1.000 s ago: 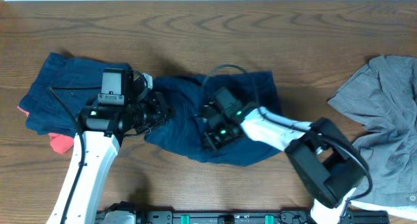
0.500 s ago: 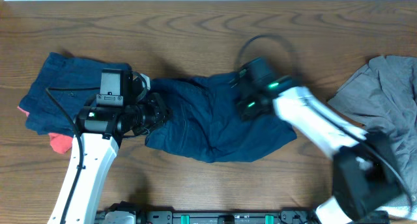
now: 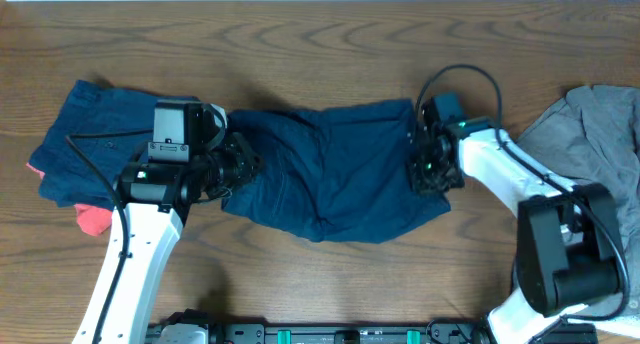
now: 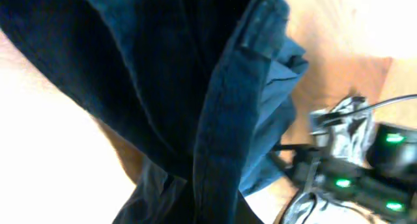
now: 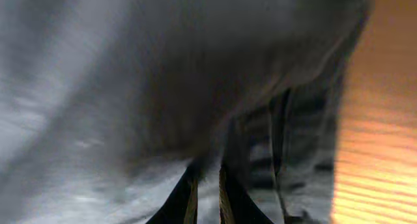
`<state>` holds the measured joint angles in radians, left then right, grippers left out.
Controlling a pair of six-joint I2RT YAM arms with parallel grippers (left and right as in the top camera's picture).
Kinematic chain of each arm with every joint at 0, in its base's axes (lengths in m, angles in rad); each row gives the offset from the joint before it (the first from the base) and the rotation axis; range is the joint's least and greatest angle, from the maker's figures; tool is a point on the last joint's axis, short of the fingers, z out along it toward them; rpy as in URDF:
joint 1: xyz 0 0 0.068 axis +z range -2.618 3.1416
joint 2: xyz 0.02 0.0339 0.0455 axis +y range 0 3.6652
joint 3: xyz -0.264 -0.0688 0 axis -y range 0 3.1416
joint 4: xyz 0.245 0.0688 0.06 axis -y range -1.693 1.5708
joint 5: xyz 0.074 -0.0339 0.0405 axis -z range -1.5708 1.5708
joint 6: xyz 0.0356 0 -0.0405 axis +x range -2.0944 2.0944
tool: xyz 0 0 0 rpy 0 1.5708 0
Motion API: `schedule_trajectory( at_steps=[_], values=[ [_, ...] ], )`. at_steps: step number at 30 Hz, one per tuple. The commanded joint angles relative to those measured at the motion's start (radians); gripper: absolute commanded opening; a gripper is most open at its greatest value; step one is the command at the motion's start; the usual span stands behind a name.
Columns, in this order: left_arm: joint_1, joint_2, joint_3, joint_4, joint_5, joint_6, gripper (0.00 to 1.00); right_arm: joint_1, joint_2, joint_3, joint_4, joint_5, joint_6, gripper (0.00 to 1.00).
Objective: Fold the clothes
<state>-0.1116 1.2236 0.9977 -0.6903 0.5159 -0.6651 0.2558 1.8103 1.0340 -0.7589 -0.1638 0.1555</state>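
The dark navy shorts (image 3: pixel 340 189) lie spread across the table's middle. My left gripper (image 3: pixel 243 166) is shut on their left edge; the left wrist view shows a navy seam (image 4: pixel 215 139) running down into the jaws. My right gripper (image 3: pixel 425 172) is shut on their right edge; the right wrist view shows blurred fabric (image 5: pixel 195 87) pinched between the nearly closed fingers (image 5: pixel 207 191). A second navy garment (image 3: pixel 90 134) lies folded at the far left, with the coral-red piece (image 3: pixel 92 220) poking out beneath it. The grey garment (image 3: pixel 590 164) lies crumpled at the right.
The wooden table (image 3: pixel 300 44) runs bare along the back. A white strip borders the far edge. The arms' base rail (image 3: pixel 330 334) sits along the front edge.
My right gripper has swept from the middle of the shorts to their right edge, pulling the fabric out wider and flatter. The left arm has barely moved.
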Motion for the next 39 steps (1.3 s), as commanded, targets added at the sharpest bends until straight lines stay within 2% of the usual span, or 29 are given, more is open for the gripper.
schedule_trajectory(
  at_steps=[1,6,15,22,30,39],
  values=[
    [-0.043,0.01,0.027,0.045,-0.002,-0.074,0.08,0.048,0.017,-0.047,0.033,-0.005,0.013,0.12],
    [-0.146,0.053,0.027,0.15,-0.005,-0.127,0.09,0.124,0.019,-0.091,0.086,-0.037,0.056,0.12],
    [-0.294,0.164,0.027,0.418,-0.005,-0.213,0.09,0.297,0.019,-0.094,0.086,-0.091,0.177,0.12],
    [-0.399,0.249,0.027,0.461,-0.012,-0.231,0.09,0.357,0.019,-0.094,0.098,-0.09,0.212,0.15],
    [-0.436,0.293,0.027,0.461,-0.012,-0.231,0.09,0.335,0.014,-0.073,0.067,-0.087,0.229,0.16],
    [-0.446,0.293,0.027,0.439,-0.007,-0.231,0.09,0.141,-0.086,0.185,-0.245,0.075,0.202,0.18]
  ],
)
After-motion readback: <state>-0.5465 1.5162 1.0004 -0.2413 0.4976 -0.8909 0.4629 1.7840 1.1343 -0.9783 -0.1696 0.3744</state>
